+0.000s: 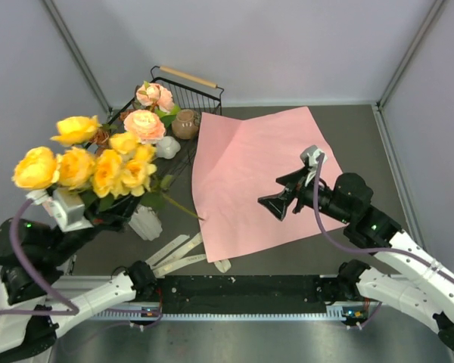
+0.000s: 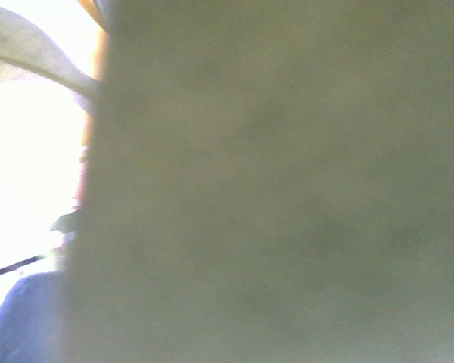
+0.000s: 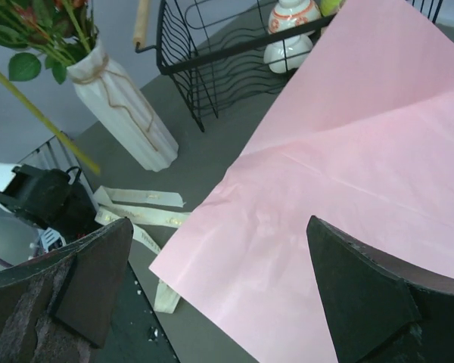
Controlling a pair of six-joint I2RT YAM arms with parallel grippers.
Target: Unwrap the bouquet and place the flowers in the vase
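Pink wrapping paper (image 1: 250, 181) (image 3: 363, 151) unwrapped, flat on tabletop (image 1: 348, 128). Yellow roses (image 1: 98, 170) bunched, stems in white ribbed vase (image 1: 145, 223) (image 3: 125, 113) left of paper. Pink-peach roses (image 1: 145, 125) behind. Cream ribbon strips (image 1: 174, 253) (image 3: 144, 200) loose beside vase.

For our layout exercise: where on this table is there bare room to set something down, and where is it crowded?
Bare table lies right of the pink paper, up to the wall. The left is crowded: wire basket, vase, flowers, ribbon strips.

Matt creased pink paper (image 1: 250, 174), black metal wire basket (image 1: 209, 101), ribbed white ceramic vase (image 3: 125, 113)
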